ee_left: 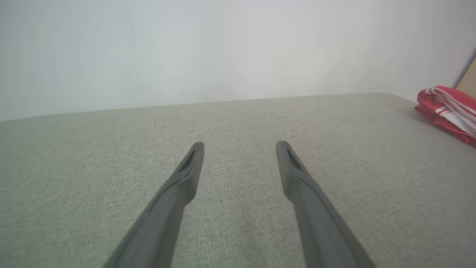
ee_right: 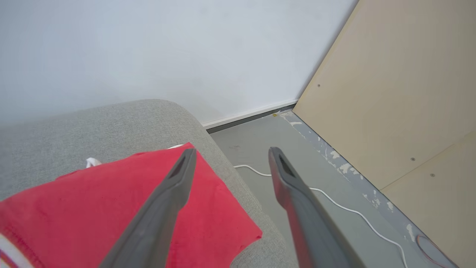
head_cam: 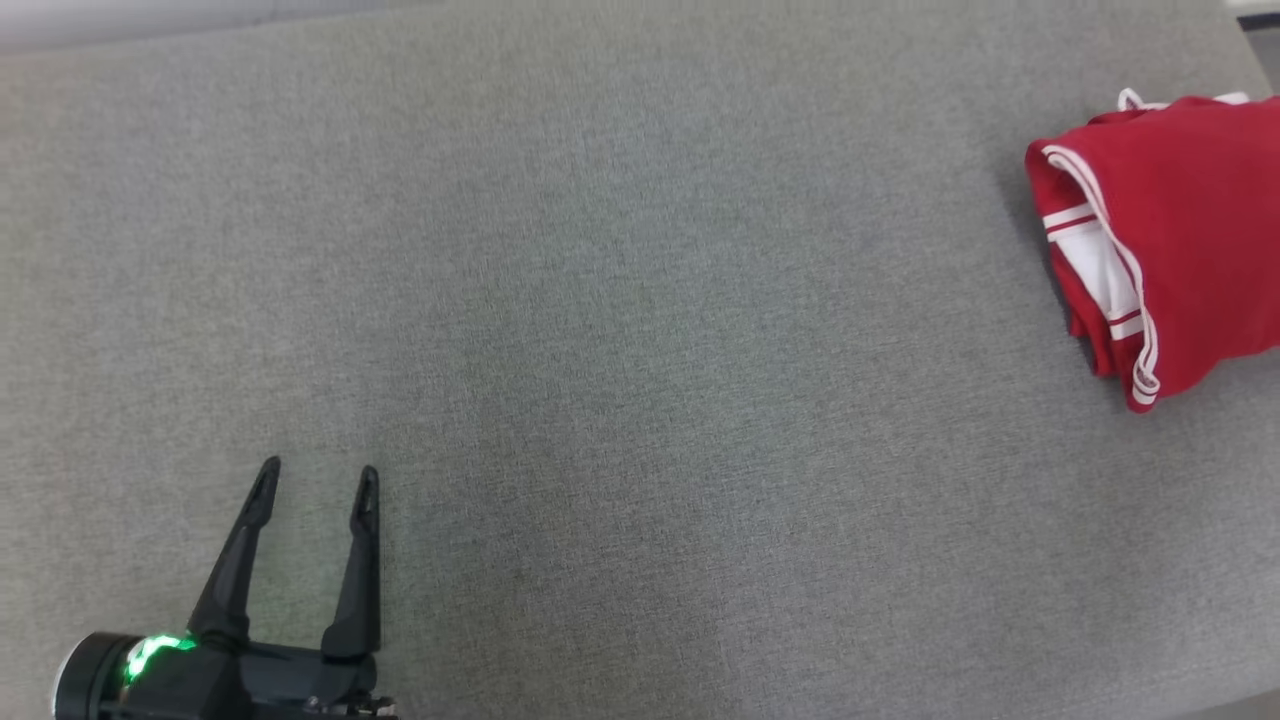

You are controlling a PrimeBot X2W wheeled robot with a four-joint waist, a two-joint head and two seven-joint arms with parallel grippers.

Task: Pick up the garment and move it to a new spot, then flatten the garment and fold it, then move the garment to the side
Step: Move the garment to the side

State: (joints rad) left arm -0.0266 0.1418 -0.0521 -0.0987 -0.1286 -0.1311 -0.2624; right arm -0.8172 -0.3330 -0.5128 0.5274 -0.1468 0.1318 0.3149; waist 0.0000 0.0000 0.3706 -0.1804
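1. Garment (head_cam: 1180,230): red with white stripes and trim, folded into a compact bundle.
2. Lies on the grey cushion (head_cam: 640,300), against its right edge and nearer the far right corner than the near one. From the left wrist, garment (ee_left: 446,108) as a low red heap at the far right.
3. Left gripper (head_cam: 319,470): released, fingers spread wide, nothing between them (green light (head_cam: 150,650) glowing at its base). Sits over bare fabric by the near edge, toward the near left corner, well apart from the garment. Same wide spread in its own wrist view (ee_left: 241,145).
4. Right gripper (ee_right: 231,150): likewise released, fingers apart, gripping nothing. Points out past the cushion's rounded right edge, one finger in line with the garment (ee_right: 111,208), the other in line with the floor (ee_right: 267,141). Contact with the cloth impossible to tell.
5. Beyond that edge: white cable (ee_right: 349,210) trailing over the grey floor, white wall (ee_right: 148,48) behind, beige panel (ee_right: 401,93) standing to the side.
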